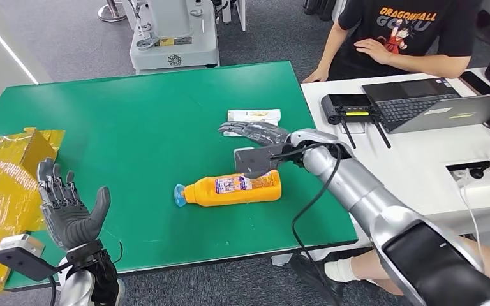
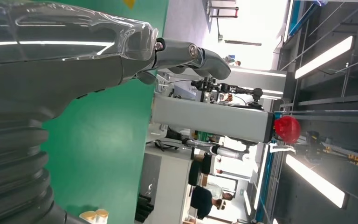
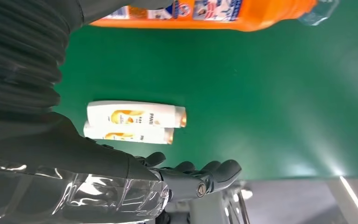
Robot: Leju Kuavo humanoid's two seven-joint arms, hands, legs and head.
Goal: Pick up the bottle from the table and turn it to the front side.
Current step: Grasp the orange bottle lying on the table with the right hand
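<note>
Orange bottle (image 1: pixel 233 189) lies on its side on the green counter (image 1: pixel 134 121), just below the right robot hand (image 1: pixel 255 134), which hovers with fingers spread, holding nothing. Two white tubes (image 1: pixel 253 116) lie just beyond that robot hand. The left robot hand (image 1: pixel 70 207) is raised, palm up, fingers apart, well apart from the bottle.

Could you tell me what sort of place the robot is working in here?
Probably a robotics lab or test workshop: a green table serves as workbench, a person sits by a laptop at the adjoining white desk, and grey machinery stands behind.
</note>
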